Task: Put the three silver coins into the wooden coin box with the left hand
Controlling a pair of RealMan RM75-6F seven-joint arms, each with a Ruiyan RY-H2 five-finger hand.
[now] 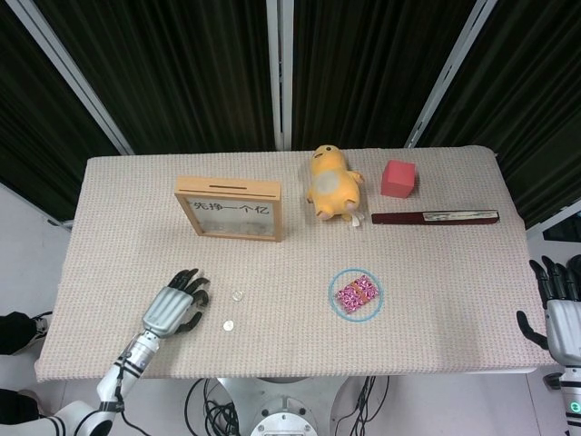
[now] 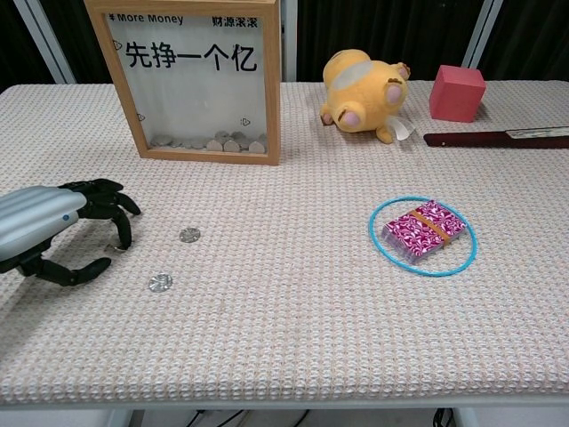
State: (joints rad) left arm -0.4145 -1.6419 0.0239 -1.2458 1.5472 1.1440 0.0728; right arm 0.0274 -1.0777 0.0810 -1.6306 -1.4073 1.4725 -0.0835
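At the lower left of the chest view the left hand hovers low over the woven, nubbly beige table cover, its silver metal back toward the camera and its black fingers arched down and apart, thumb stretched along the cloth. It holds nothing that shows, though a third coin shows on the table just under one fingertip.

Just right of the hand lie two small flat silver coins, round and dull-shiny, one nearer the lower edge and the other a little further up and to the right, both apart from the fingers.

In the middle right sits a thin blue ring around a rectangular pink patterned packet crossed by a yellow band.

The right hand shows only at the lower right edge of the head view, off the table, dark fingers pointing up and spread.

Toward the top left stands the wooden coin box, a light wood frame with a clear front printed with dark characters and a heap of coins along its bottom. To its right lie a soft yellow plush toy, a red cube and a long dark flat strip.
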